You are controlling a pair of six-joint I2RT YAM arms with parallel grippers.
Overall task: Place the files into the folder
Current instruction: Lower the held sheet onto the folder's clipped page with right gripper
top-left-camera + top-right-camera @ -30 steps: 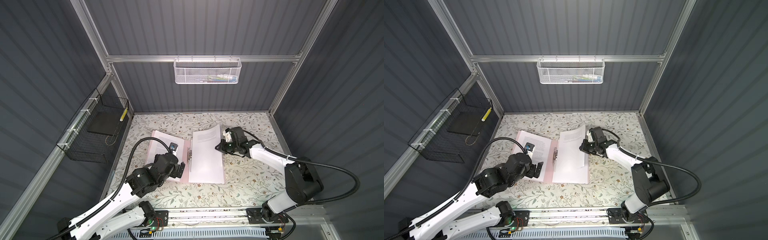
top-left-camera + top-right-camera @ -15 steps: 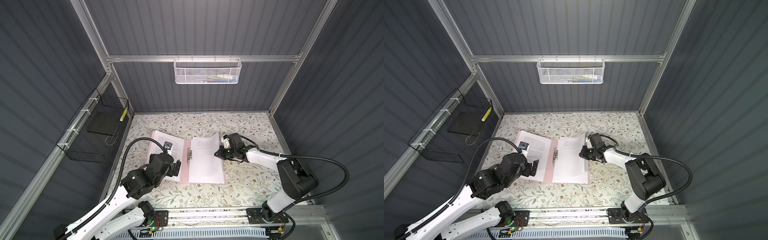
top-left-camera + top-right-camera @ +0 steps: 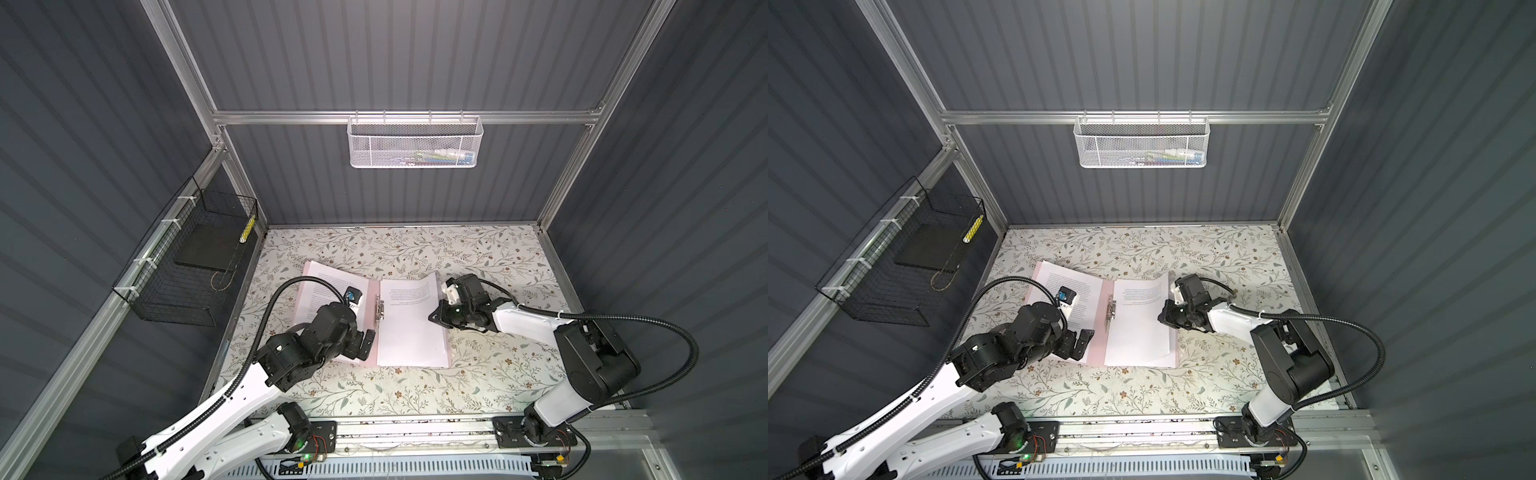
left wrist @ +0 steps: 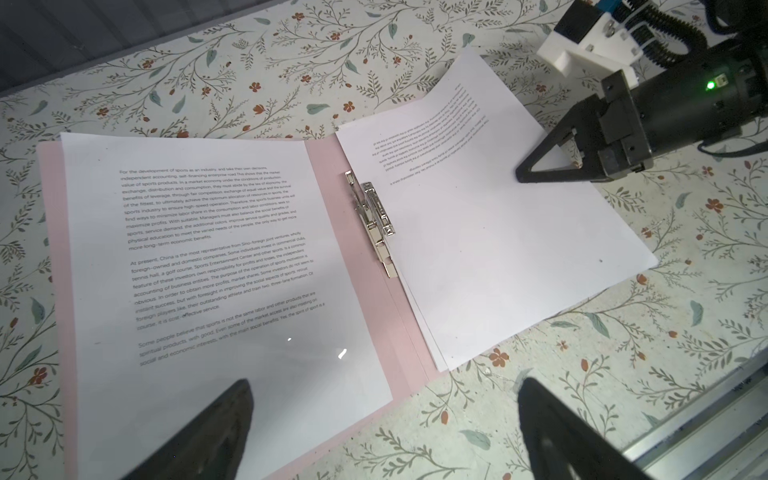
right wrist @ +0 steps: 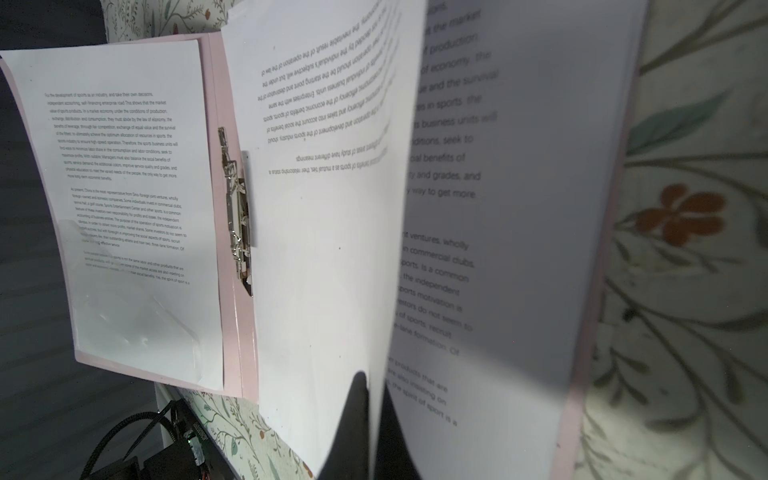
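Note:
The pale pink folder [image 3: 371, 303] [image 3: 1098, 332] [image 4: 328, 187] [image 5: 216, 104] lies open on the floral table, its metal clip [image 3: 378, 309] [image 4: 374, 220] [image 5: 237, 216] along the spine. One of the files [image 3: 324, 291] [image 4: 208, 270] rests on its left half. More files [image 3: 409, 328] [image 3: 1138, 332] [image 4: 478, 232] lie stacked on the right half. My right gripper [image 3: 432, 328] [image 3: 1160, 319] [image 4: 519, 174] [image 5: 374, 382] is shut on the right edge of the top sheet [image 5: 324, 249], holding that edge slightly above the sheet beneath [image 5: 519, 208]. My left gripper [image 3: 365, 345] [image 3: 1081, 340] [image 4: 384, 384] hovers open over the folder's near edge.
A black wire basket [image 3: 187, 266] holding a flat black slab hangs on the left wall. A white mesh basket [image 3: 415, 143] hangs on the back rail. An aluminium rail [image 3: 415, 428] runs along the table's front edge by the arm bases.
My right gripper has lowered the top sheet from standing up to lying almost flat on the folder's right half. The left arm has drawn back a little toward the front.

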